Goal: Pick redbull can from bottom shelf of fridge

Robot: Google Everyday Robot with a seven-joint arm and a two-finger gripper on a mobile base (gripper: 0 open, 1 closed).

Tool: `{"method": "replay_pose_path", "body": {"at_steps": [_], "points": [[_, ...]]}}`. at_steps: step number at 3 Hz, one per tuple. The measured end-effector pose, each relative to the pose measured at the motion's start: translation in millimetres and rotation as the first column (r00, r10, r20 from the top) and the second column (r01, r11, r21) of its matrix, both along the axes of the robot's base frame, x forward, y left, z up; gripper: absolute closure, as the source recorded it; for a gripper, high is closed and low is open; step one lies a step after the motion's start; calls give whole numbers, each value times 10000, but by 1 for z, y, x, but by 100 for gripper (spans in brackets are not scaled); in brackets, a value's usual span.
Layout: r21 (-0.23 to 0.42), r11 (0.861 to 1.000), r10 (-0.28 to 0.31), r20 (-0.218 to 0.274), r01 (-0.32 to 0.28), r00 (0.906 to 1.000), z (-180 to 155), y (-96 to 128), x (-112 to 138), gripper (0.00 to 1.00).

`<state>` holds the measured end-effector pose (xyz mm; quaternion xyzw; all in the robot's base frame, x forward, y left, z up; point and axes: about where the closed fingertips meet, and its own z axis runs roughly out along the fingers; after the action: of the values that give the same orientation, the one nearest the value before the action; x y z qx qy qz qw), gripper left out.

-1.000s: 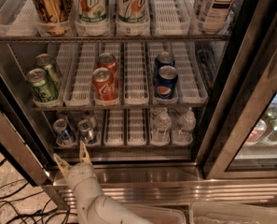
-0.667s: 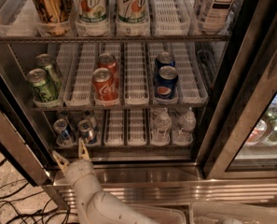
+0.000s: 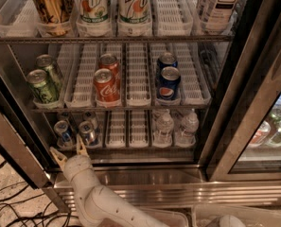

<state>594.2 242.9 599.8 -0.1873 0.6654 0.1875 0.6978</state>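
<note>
Bottom shelf point(image 3: 130, 144) access: low, tight.
Gripper point(image 3: 68, 146), fingers spread, just outside front-left edge; redbull can point(image 3: 87, 132) beside second can point(image 3: 62, 128); middle rack point(image 3: 130, 107) close overhead; centre lanes prob. free.

A blue-and-silver redbull can point(image 3: 87, 133) stands on the white slotted trays point(image 3: 115, 129) of the bottom shelf point(image 3: 140, 148) in the steel-grey, dark-framed fridge point(image 3: 130, 193), under red Coca-Cola cans point(image 3: 106, 86), dark-blue Pepsi cans point(image 3: 168, 83) and green cans point(image 3: 41, 86), with the white, cream-fingered end effector point(image 3: 66, 146) just before that shelf's left end.

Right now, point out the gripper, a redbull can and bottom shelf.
gripper point(image 3: 65, 144): camera view, between open fingertips, below shelf front.
redbull can point(image 3: 88, 132): camera view, side.
bottom shelf point(image 3: 130, 129): camera view, bare tray.
</note>
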Motion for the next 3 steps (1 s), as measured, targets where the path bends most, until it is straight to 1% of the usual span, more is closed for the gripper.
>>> {"method": "replay_pose_path", "body": {"at_steps": [3], "points": [[59,10000,67,-58,-66,10000,1,12,38,31]]}}
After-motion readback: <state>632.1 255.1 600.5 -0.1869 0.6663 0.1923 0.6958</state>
